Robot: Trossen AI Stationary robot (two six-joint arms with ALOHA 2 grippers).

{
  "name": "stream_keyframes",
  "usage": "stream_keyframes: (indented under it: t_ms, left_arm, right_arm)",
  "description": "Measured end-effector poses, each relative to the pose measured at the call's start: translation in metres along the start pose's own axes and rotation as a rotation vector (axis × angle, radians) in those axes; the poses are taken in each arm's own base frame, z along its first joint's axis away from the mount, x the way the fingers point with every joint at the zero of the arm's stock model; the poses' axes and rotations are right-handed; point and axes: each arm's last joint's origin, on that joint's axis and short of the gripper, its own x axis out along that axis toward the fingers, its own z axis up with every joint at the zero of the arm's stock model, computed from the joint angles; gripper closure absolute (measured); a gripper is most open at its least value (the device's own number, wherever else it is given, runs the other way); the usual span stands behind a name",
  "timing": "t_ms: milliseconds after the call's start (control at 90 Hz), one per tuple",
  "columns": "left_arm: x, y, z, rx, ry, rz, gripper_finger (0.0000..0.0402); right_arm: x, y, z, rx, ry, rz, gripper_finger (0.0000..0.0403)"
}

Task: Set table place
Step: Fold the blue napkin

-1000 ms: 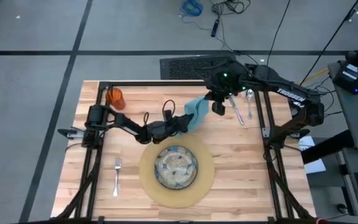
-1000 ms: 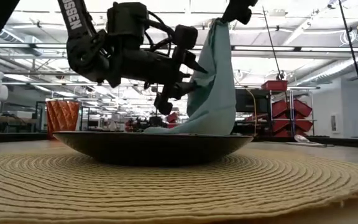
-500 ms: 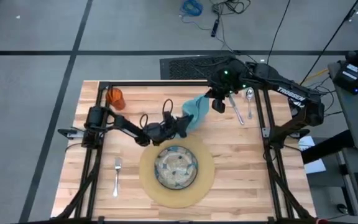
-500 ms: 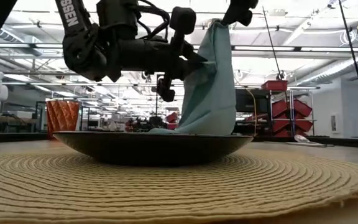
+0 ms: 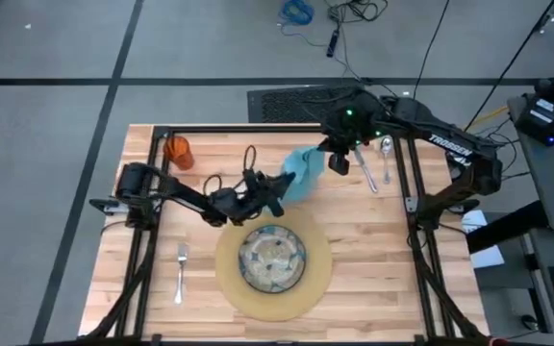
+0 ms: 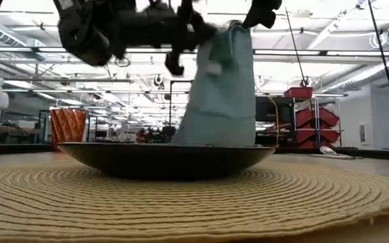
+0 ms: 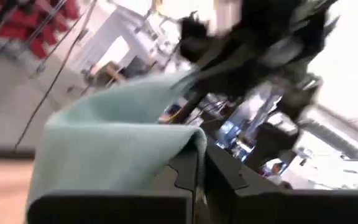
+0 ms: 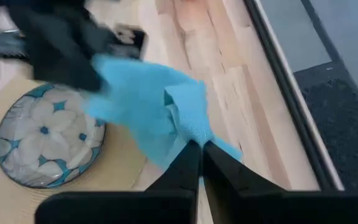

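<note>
Your two grippers both hold the teal napkin (image 5: 299, 173) up in the air over the back of the wooden table (image 5: 373, 240). The left gripper (image 5: 279, 186) is closed tight on one edge. The right gripper (image 5: 321, 152) pinches the top corner with its fingers shut. The round mat (image 5: 317, 279) lies at the front with the plate (image 5: 272, 258) on it. The fork (image 5: 181, 269) lies left of the mat. The orange cup (image 5: 178, 151) stands in the back left corner. The knife (image 5: 365, 171) and spoon (image 5: 386, 157) lie at the back right. Around the table is a grey floor (image 5: 56, 115) with cables (image 5: 301, 14).
</note>
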Motion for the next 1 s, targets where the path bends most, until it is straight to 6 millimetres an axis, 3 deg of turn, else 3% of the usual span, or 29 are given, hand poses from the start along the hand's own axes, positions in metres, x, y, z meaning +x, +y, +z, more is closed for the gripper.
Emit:
stream_keyframes:
  t_ms: [222, 489, 789, 1000]
  left_arm:
    - [-0.005, -0.023, 0.035, 0.117, 0.047, 0.046, 0.0401]
    - [-0.015, -0.045, 0.071, 0.147, 0.037, 0.008, 0.0402]
    - [-0.029, -0.077, 0.079, 0.107, 0.063, -0.131, 0.0401]
    - [-0.037, -0.115, 0.103, 0.184, 0.058, -0.229, 0.0401]
  right_arm:
    - [-0.02, 0.001, -0.002, 0.021, -0.061, -0.035, 0.0403]
    - [-0.044, 0.022, -0.006, 0.007, -0.123, -0.106, 0.0403]
    - [-0.062, 0.066, -0.011, -0.064, -0.187, -0.184, 0.0403]
    - [-0.082, 0.087, -0.006, -0.112, -0.3, -0.248, 0.0403]
